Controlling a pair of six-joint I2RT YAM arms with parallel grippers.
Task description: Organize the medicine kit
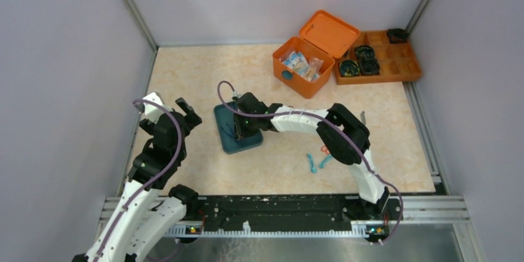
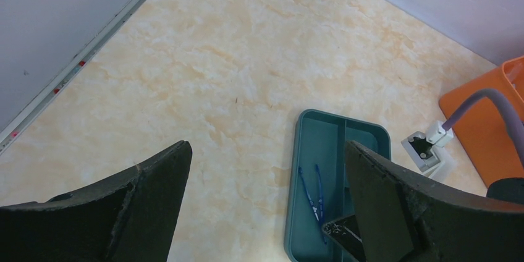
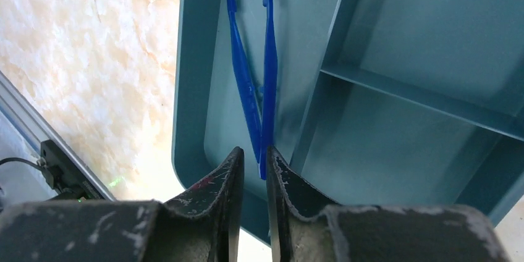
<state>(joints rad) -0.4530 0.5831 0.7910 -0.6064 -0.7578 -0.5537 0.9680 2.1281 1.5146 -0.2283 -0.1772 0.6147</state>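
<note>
One worry from the top view: the right gripper point(image 1: 238, 131) is down in the teal tray point(image 1: 228, 143) mid-bench, while the medicine kit point(image 1: 295, 78) sits open well apart, by the far edge and right of middle. A thin grip could drop its load somewhere on that trip. Count here: one kit, one flat orange tray point(image 1: 405, 71) in the far right corner with what looks like four black items point(image 1: 363, 52), plus roughly three small loose bits point(image 1: 318, 162) toward the near right.

Left wrist view: the left gripper point(image 2: 267, 151) is spread wide with nothing in it. The only trouble I can see is it swinging into the teal tray point(image 2: 364, 144). One pair of blue tweezers point(image 2: 312, 193) lies in there.

Right wrist view: the fingers point(image 3: 228, 175) look parted over the very joined end of the tweezers point(image 3: 270, 58). If held that far back, they could pivot, slip out or snag the tray wall. One pair, two legs, three compartments showing.
</note>
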